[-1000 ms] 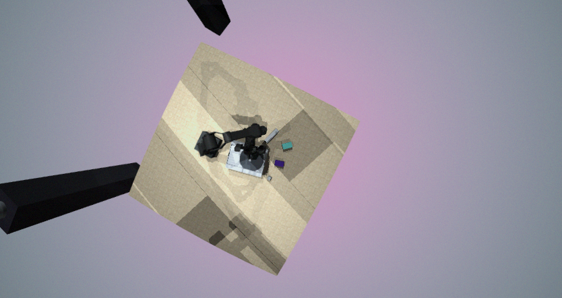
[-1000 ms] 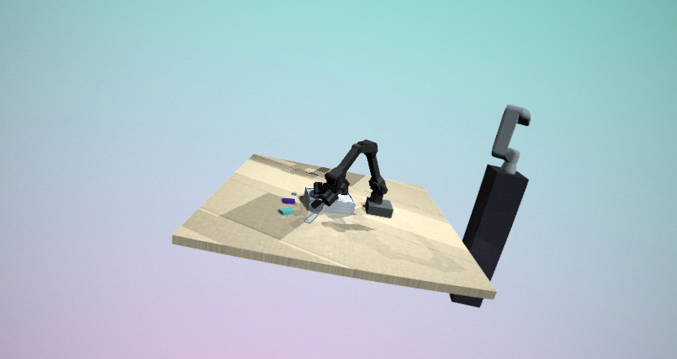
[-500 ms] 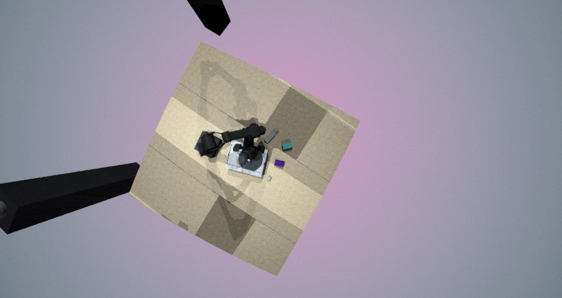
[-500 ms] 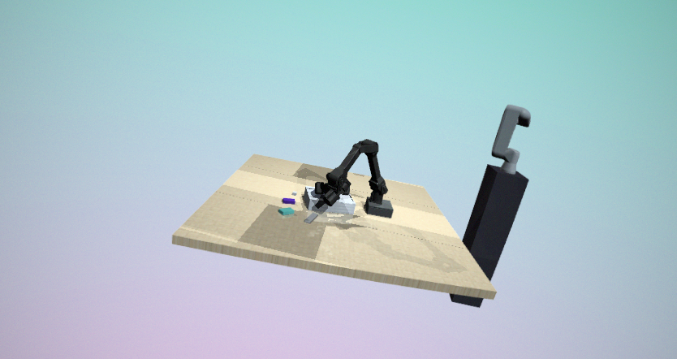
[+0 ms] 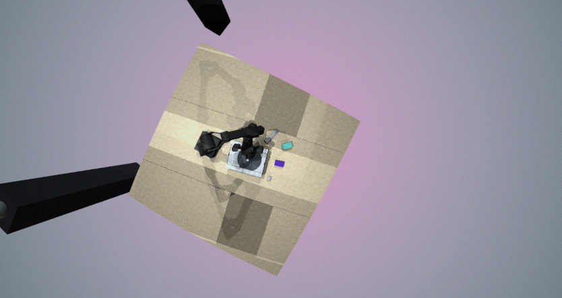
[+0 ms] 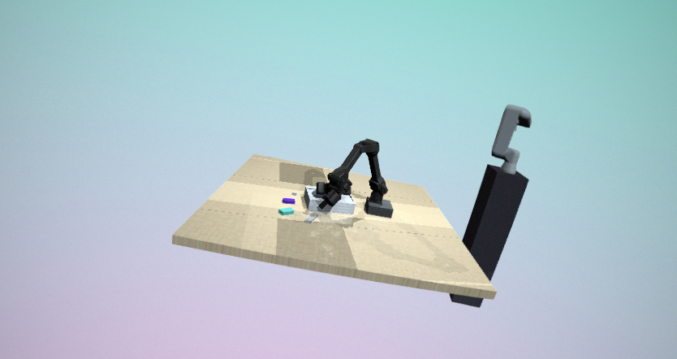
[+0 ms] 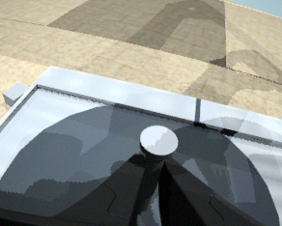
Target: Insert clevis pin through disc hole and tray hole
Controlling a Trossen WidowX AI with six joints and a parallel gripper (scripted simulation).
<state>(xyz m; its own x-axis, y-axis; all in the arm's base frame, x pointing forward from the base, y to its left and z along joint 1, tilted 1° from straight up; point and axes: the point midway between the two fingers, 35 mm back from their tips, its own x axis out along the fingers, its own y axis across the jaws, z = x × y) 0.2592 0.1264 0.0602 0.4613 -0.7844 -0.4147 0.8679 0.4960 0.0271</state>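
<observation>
The steel pin (image 5: pixel 247 160) (image 7: pixel 158 140) is upright, its round pale head just above my fingertips. My gripper (image 7: pixel 151 165) is shut on the pin below the head, over the middle of the disc. The wide dark grey disc (image 5: pixel 253 166) (image 7: pixel 53 145) lies flat inside the rimmed steel tray (image 5: pixel 232 164) (image 6: pixel 343 207) (image 7: pixel 101 92). The fingers hide the pin's lower part, the disc's hole and the tray's hole, so I cannot tell whether the tip is in them. In the exterior view the arm covers the fingertips and pin.
A purple block (image 5: pixel 279 163) (image 6: pixel 288 200), a teal block (image 5: pixel 287 145) (image 6: pixel 286 210), a small grey block (image 5: pixel 269 178) (image 6: pixel 295 192) (image 7: pixel 15 95) and a flat grey bar (image 5: pixel 273 135) (image 6: pixel 311 218) lie on the table near the tray. A dark post (image 6: pixel 494 218) stands beyond the table's edge.
</observation>
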